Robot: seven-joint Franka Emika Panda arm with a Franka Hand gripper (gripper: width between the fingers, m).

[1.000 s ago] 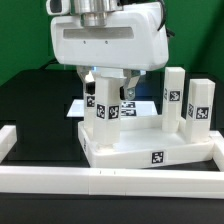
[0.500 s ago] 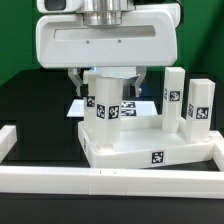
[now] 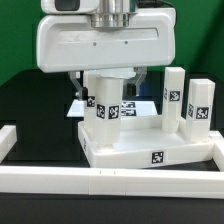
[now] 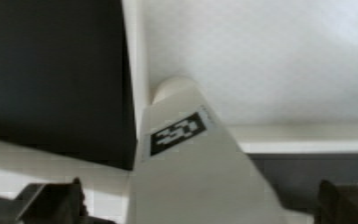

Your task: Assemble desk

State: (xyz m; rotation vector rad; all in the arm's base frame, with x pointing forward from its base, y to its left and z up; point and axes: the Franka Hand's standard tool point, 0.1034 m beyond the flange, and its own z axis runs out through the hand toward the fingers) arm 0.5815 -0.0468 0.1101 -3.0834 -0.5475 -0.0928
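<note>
The white tray-like tabletop (image 3: pixel 130 150) lies on the black table with four white block legs in sight standing on it. Two legs stand at the exterior view's left, and two legs (image 3: pixel 173 98) (image 3: pixel 198 110) stand at its right. My gripper (image 3: pixel 108 84) hangs over the front left leg, open, with a finger on each side of its top and a gap to each. In the wrist view the same leg (image 4: pixel 190 150) with its marker runs up between my dark fingertips (image 4: pixel 51 205), my gripper (image 4: pixel 197 205) astride it. The tabletop (image 4: pixel 265 60) lies beyond.
A long white border rail (image 3: pixel 100 185) runs along the front and another (image 3: pixel 8 142) stands at the exterior view's left. The marker board (image 3: pixel 143 104) lies flat behind the tabletop. A green wall stands behind.
My fingers have spread wider apart around the front left leg, and my hand has turned in place. The legs and tabletop have not moved.
</note>
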